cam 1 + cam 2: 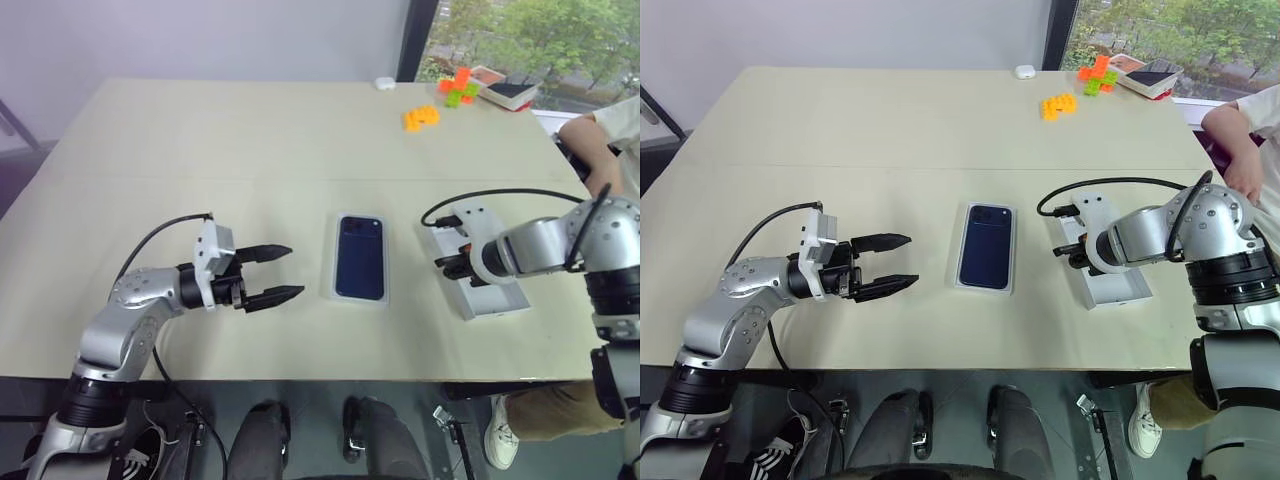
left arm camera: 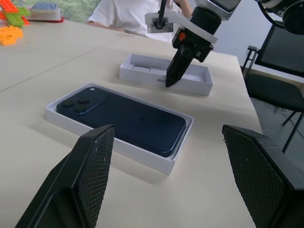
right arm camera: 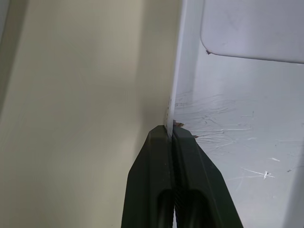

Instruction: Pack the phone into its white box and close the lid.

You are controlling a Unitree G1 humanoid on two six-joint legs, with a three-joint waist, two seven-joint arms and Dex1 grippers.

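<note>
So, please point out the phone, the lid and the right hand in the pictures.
phone [image 1: 359,258]: left eye view, middle of its blue back.
lid [image 2: 142,72]: left wrist view, pale inside floor.
right hand [image 3: 172,135]: right wrist view, closed fingertips pinching the lid's wall.

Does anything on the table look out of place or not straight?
Little stands out. The lid lies open side up, slightly skewed to the table edge, its wall pinched by the right claw. The phone sits neatly in the white box.
</note>
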